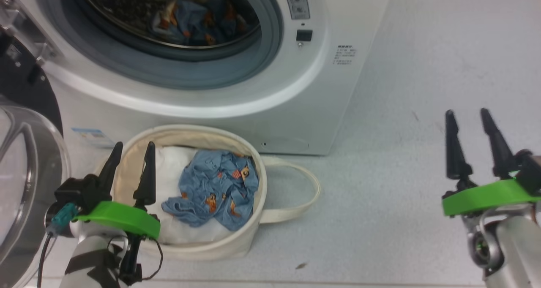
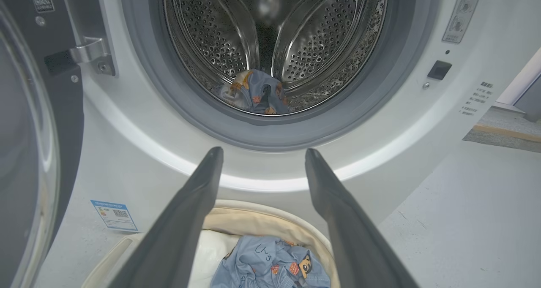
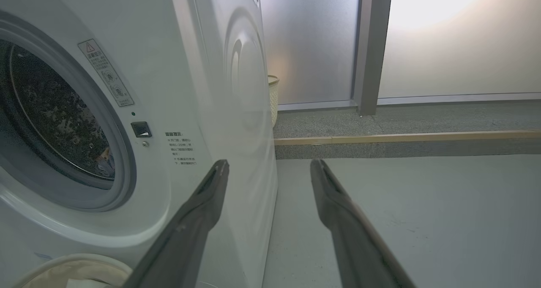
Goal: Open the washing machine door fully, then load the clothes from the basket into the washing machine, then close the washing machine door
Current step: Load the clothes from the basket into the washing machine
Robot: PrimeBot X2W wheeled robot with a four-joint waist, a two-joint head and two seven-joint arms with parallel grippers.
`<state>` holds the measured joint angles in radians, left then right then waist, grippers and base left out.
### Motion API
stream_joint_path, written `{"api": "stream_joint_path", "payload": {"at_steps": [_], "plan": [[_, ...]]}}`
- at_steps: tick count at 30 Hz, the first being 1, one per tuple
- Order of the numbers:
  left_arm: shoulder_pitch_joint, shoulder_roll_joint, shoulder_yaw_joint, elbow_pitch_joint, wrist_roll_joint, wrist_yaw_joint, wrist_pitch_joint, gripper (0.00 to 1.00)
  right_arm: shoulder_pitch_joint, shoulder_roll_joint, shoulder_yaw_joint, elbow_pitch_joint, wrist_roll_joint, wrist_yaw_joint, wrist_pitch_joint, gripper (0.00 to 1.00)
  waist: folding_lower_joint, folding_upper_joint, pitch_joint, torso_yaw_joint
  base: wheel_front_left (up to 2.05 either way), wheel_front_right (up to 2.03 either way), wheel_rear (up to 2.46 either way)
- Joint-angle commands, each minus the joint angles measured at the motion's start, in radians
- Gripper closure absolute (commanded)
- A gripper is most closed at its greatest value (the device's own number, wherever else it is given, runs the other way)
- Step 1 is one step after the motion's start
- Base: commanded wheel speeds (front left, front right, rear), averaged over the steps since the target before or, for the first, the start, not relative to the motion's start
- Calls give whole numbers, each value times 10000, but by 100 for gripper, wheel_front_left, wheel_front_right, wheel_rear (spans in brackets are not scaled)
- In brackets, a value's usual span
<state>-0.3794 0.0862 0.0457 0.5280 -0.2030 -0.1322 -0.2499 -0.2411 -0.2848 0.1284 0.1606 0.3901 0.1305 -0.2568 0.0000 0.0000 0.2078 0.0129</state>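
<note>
Cream basket (image 1: 236,245), handle (image 1: 315,193) pointing right

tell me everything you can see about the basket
The basket is a small round tub of cream, canvas-like fabric with soft upright walls. One looped handle lies flat on the floor at its right side. It stands upright on that pale floor, right in front of the washing machine, below the open drum. Inside lie white padding and a crumpled blue printed garment. The open left gripper hangs over its left rim; whether it touches cannot be told.
</note>
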Motion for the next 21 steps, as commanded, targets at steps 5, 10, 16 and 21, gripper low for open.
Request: {"api": "stream_joint_path", "payload": {"at_steps": [5, 10, 16, 21], "plan": [[-849, 108, -21, 566, -171, 16, -118, 0, -552, -101, -265, -283, -83, 2, -49, 0, 0, 0, 834, 5, 0, 0, 0], [-1904, 80, -1190, 2345, -757, 16, -118, 0, -1310, -301, -97, -225, -230, 2, -49, 0, 0, 0, 1881, -4, 0, 0, 0], [-3394, 201, -3105, 4651, -1986, 16, -118, 0, -2331, -641, 100, -62, -233, 2, -49, 0, 0, 0, 3128, -88, 0, 0, 0], [-4342, 259, -4153, 5683, -2915, 16, -107, 0, -2879, -1049, 73, 2, -144, 2, -49, 0, 0, 0, 3996, -105, 0, 0, 0]]}}
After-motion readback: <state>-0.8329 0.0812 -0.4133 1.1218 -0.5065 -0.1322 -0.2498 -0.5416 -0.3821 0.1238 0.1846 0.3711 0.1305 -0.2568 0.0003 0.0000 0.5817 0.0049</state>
